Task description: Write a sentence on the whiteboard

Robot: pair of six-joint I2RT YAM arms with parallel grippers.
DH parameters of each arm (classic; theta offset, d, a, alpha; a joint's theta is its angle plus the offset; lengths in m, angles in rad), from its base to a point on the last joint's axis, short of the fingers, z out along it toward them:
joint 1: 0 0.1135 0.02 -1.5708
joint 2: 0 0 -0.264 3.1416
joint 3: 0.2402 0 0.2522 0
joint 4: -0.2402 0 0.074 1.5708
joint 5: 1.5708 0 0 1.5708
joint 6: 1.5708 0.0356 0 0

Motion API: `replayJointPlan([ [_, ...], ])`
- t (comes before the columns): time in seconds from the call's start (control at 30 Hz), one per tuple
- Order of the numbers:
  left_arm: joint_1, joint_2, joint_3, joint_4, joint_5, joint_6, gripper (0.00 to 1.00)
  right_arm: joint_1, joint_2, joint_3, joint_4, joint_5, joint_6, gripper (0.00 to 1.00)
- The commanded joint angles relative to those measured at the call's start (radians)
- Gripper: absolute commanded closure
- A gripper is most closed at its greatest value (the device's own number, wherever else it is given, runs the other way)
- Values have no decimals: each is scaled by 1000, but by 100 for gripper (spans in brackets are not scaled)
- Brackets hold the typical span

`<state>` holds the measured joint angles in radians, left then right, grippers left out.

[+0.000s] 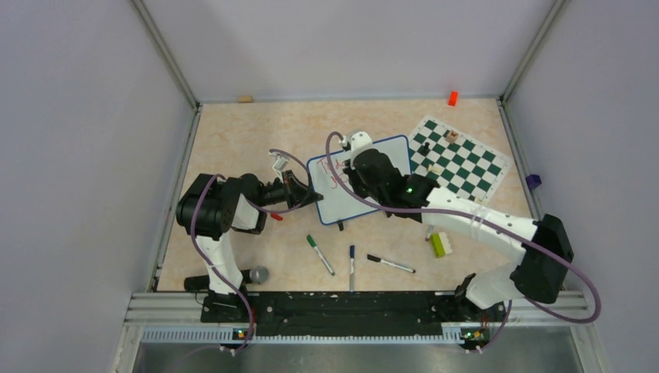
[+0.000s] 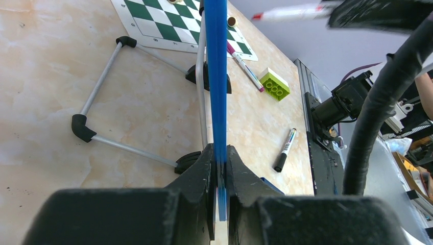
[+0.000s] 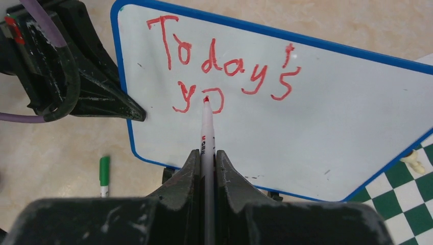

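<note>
"Checking grips — left gripper?"
"Clamped on the blue edge of the whiteboard, steadying it just beside the chess mat."
"And right gripper?"
"Closed around a red marker, pressed tip-first onto line two of the sentence — reads 'Today's yo', unfinished."
"Handling?"
"Probably light, stiff, slick-faced; likely to skid or tip under pen pressure. Best pinched at the frame, clear of wet ink. Same for the marker: thin, smooth, fine held mid-barrel."
</note>
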<state>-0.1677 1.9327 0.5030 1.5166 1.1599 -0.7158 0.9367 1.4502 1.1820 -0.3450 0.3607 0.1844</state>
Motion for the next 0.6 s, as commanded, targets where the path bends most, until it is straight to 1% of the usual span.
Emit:
replayJointPlan([
  [0.0, -4, -15, 0, 103, 39, 35, 100, -30, -134, -24, 48, 20, 3, 100],
  [0.27, -4, -13, 0, 103, 37, 36, 100, -47, -135, -67, 43, 75, -8, 100],
  [0.57, -4, -13, 0, 103, 38, 36, 100, -47, -110, -89, 85, 47, -15, 100],
])
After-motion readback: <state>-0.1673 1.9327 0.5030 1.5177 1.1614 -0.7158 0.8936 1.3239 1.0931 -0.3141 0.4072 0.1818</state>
